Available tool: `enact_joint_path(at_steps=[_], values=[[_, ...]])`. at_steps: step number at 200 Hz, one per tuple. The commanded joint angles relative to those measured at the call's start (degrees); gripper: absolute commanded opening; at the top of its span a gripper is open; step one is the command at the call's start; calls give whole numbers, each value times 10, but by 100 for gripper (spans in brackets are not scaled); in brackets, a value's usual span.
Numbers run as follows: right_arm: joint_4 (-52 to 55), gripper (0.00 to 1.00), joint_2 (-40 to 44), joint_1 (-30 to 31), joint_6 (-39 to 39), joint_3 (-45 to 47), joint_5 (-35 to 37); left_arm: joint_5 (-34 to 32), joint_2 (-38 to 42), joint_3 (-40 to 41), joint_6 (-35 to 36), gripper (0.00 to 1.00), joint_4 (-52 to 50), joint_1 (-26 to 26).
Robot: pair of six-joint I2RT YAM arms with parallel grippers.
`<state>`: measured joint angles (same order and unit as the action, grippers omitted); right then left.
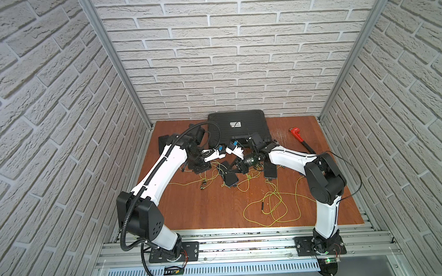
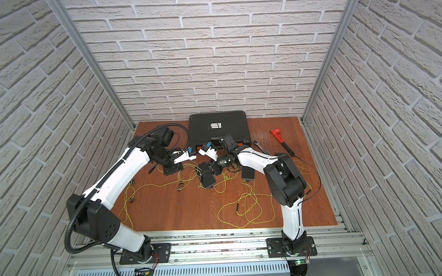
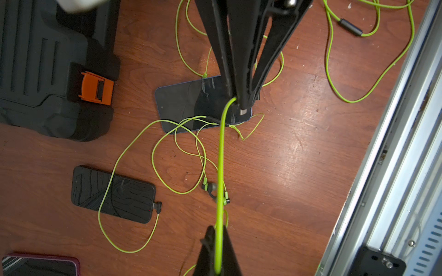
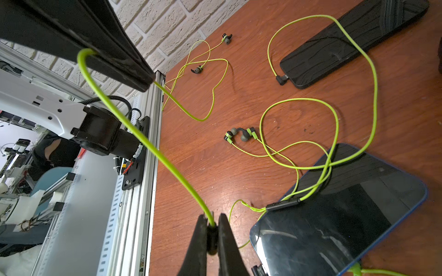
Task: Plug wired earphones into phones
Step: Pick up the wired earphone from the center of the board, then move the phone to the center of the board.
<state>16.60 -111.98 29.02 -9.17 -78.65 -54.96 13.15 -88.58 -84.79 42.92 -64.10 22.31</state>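
right gripper (image 4: 212, 218) pinching dark plug (image 4: 211, 239), left gripper (image 3: 217, 233) clamping same thin yellow-green earphone cord (image 3: 220, 155); loose blue-edged glossy phone (image 3: 186, 105) could skid on insertion.

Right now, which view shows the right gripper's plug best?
Left wrist view: the plug shows its metal tip past the right gripper. Right wrist view shows only its pinched dark body; both top views, too small.

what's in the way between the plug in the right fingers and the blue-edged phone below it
Loose green cords and an inline remote lie across the phone close to the plug; its port is not visible.
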Motion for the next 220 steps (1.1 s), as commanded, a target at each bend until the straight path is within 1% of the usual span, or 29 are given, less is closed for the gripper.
enact_joint_path(at_steps=[1,6,13,18,20,26,31,45,59,68,80,85,108,120,133,155,166,179,190,202,220], values=[[-40,6,37,3,20,19,7,-19,14,16,-21,0,36,0],[-51,6,40,3,27,24,10,-27,19,23,-28,0,52,0],[-64,6,45,3,35,31,13,-34,27,30,-36,19,68,0],[-75,6,48,3,42,36,17,-40,32,34,-36,37,76,-1],[-79,6,50,3,45,38,18,-41,34,36,-38,42,79,-1],[-94,6,54,3,54,45,22,-49,39,41,-43,54,90,-1],[-107,6,57,3,62,51,26,-55,43,45,-49,58,99,-2],[-137,6,65,4,86,64,41,-62,51,55,-72,60,125,-14],[-155,5,74,3,107,73,62,-91,53,65,-132,59,170,-42],[-165,5,79,3,120,82,77,-131,49,67,-196,63,205,-65],[-173,5,88,4,137,96,98,-227,31,59,-317,68,246,-102],[-176,5,91,4,146,101,108,-247,19,49,-356,70,249,-122],[-167,5,99,4,180,117,151,-250,-77,-41,-458,74,193,-204],[-153,5,99,6,198,121,173,-243,-133,-96,-500,78,163,-233],[-129,5,97,8,205,120,183,-232,-192,-148,-521,83,150,-254],[-129,5,104,18,223,136,206,-220,-288,-239,-550,93,138,-279],[-126,5,107,23,230,142,216,-210,-334,-292,-566,94,129,-291],[-127,5,111,29,234,150,225,-181,-382,-344,-573,98,126,-304],[-132,5,115,34,236,159,232,-169,-424,-392,-567,98,114,-311],[-135,5,118,38,236,166,238,-167,-474,-451,-542,98,88,-313],[-145,5,121,42,234,177,244,-171,-573,-601,-505,98,-5,-315]])
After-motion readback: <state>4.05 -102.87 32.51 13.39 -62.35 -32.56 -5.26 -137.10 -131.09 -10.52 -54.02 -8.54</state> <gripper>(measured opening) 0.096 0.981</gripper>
